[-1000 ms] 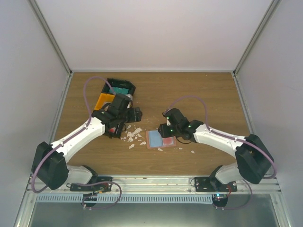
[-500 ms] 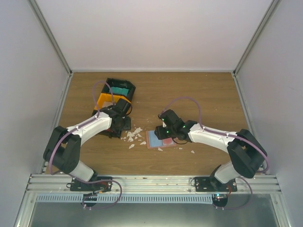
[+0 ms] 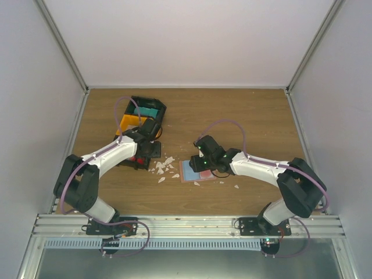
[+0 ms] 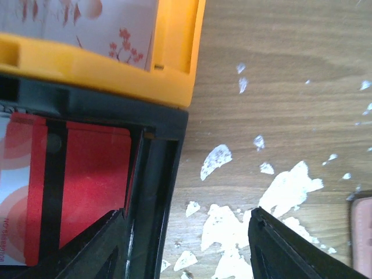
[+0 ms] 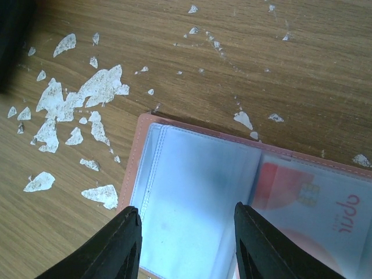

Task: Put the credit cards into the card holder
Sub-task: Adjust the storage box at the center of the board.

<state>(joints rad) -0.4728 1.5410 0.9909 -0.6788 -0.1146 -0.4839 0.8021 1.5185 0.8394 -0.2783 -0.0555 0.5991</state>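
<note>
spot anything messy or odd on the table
White patches mark the table between the black bin and the open card holder. They look like spots where the surface has chipped off, and a few lie right by the holder's edge. Nothing else stands out.

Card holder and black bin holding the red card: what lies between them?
White chipped patches in the table's surface, nothing else, between the black bin and the card holder; clearest in the left wrist view, also seen from the top.
</note>
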